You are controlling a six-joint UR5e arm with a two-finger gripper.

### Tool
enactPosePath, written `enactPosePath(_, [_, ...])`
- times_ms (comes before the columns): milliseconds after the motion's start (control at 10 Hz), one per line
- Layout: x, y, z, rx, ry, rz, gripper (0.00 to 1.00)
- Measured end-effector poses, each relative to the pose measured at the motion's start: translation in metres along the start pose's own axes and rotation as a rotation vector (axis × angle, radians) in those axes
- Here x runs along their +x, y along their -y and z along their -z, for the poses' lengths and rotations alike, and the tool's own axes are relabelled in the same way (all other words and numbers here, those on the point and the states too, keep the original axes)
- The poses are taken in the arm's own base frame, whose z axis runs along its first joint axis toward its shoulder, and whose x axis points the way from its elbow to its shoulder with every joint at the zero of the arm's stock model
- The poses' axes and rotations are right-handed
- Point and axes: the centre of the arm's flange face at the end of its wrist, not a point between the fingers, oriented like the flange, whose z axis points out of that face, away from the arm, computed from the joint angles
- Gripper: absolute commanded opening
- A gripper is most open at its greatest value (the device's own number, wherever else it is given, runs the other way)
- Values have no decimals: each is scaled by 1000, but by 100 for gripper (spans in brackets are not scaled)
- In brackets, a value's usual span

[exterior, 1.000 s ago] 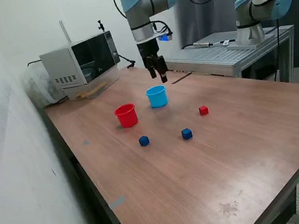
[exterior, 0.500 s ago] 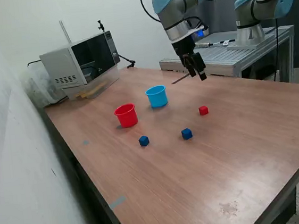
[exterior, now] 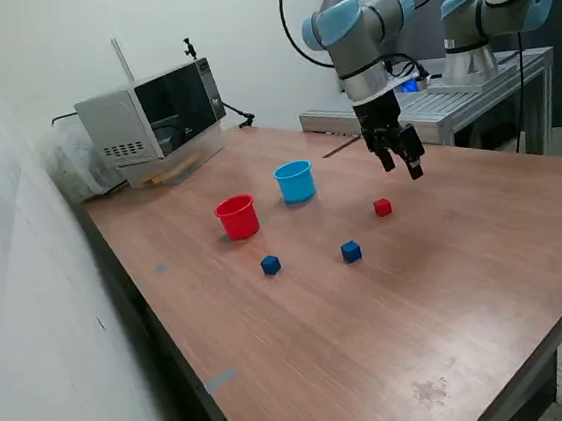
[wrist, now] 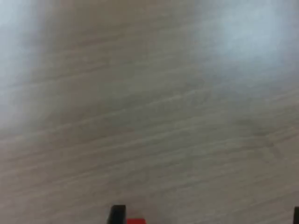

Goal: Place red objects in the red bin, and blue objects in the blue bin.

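A small red cube (exterior: 382, 207) lies on the wooden table (exterior: 392, 309), right of the cups in the exterior view. My gripper (exterior: 403, 165) hangs open just above and slightly beyond it, with nothing between its fingers. Two dark blue cubes (exterior: 271, 264) (exterior: 351, 251) sit nearer the front. The red cup (exterior: 237, 216) and the light blue cup (exterior: 295, 181) stand upright side by side, further towards the exterior view's left. The wrist view is blurred: one black fingertip (wrist: 117, 215) shows at the frame's edge, with a sliver of the red cube (wrist: 136, 221) beside it.
A microwave (exterior: 151, 119) stands at the back on the exterior view's left. A second arm (exterior: 486, 8) is mounted on a grey metal bench (exterior: 431, 104) behind the table. The table's front edge runs close to the exterior view's right corner.
The arm has swung from above the blue cup towards the exterior view's right and come down to hover near the red cube. No cube or cup has moved.
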Motion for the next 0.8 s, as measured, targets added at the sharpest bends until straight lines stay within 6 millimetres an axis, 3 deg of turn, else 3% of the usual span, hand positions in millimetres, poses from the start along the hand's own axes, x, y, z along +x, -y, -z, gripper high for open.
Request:
enactPosePath(300, [-2, -25, -21, -22, 16, 2, 100])
enactPosePath(600, [-34, -45, -20, -50, 54, -39, 100])
enactPosePath(800, [-46, -48, -21, -61, 73, -53, 100])
